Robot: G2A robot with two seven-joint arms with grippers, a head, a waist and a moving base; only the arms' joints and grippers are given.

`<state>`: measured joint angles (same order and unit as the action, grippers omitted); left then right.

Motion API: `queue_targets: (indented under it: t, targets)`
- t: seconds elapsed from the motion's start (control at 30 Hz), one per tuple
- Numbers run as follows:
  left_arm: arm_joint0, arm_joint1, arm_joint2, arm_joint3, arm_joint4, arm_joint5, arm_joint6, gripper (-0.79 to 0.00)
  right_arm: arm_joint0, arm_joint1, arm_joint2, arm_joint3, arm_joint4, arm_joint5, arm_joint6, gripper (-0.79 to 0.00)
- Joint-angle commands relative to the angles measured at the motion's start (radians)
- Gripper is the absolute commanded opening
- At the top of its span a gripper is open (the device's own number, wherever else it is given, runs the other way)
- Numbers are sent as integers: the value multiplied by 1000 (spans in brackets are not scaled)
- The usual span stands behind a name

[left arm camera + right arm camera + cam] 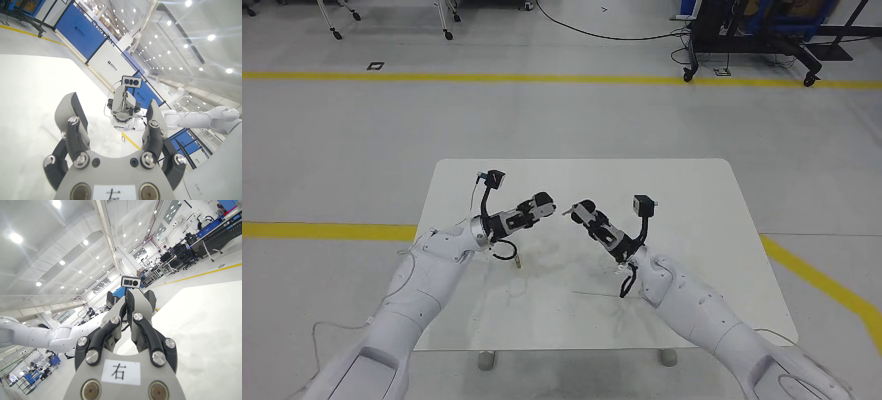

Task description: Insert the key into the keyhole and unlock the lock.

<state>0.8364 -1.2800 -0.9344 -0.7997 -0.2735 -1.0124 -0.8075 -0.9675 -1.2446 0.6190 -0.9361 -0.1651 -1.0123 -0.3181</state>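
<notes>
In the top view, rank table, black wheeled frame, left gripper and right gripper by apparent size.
1. Table.
2. Black wheeled frame, though farther away and cut off by the picture edge.
3. Left gripper and right gripper look alike; I won't rank them.

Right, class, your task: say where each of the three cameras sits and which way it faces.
Top view: above the arms, facing down at the table; left gripper and right gripper show.
Left wrist view: on the left wrist, facing along its open gripper toward the right gripper.
Right wrist view: on the right wrist, facing along its shut gripper toward the left gripper.
Shared: each wrist view shows the other's gripper.
</notes>
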Motion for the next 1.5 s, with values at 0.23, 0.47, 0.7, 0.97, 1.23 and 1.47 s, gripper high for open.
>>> queue_targets:
  t: [0.23,0.47,0.7,0.97,1.23,1.47]
  targets:
    - [1,1,17,-11,42,0,0,-397,15,-19,-3,29,71,0,99,-785]
    - [-3,-2,26,-9,53,0,0,-529,10,-27,19,39,44,0,98,-785]
    - [-7,-4,48,-11,54,0,0,-659,6,-37,29,50,18,0,93,-785]
    - [-17,-2,40,14,34,0,0,-785,11,-48,37,67,-4,0,88,-785]
    - [-12,2,6,8,14,0,6,-785,14,-51,40,73,-11,0,97,0]
    - [-9,3,7,2,24,12,12,-785,14,-51,40,73,-11,0,97,0]
